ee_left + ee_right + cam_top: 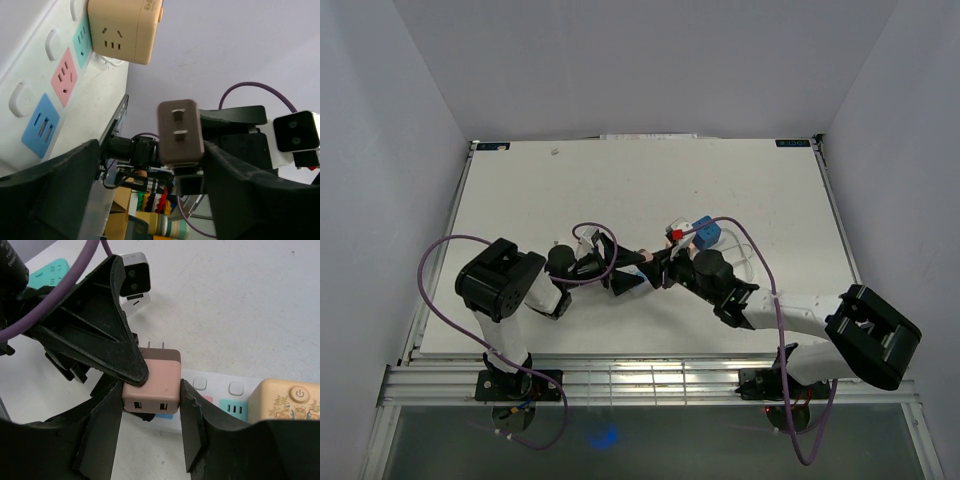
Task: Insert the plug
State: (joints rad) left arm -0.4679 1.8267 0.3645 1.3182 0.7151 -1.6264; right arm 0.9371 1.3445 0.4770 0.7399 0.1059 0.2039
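Right jaws clamped on one two-pronged plug (150, 384); left jaws apart either side. We count one power strip (37, 72) and one beige cube adapter (125, 27).

White arm links (800, 308), bulky black joint housings (500, 280), looping purple cables (75, 272), matte black wedge-shaped claw fingers (197, 430)

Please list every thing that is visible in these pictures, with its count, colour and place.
plug: one, pinkish brown, two prongs, between the right gripper's fingers
power strip: one, white with blue, pink and teal sockets, on the table under the arms
cube adapter: one, beige, on the strip
table: one, white
cables: two, purple, along the arms
left gripper: one, black, open, a finger on each side of the plug
right gripper: one, black, shut on the plug
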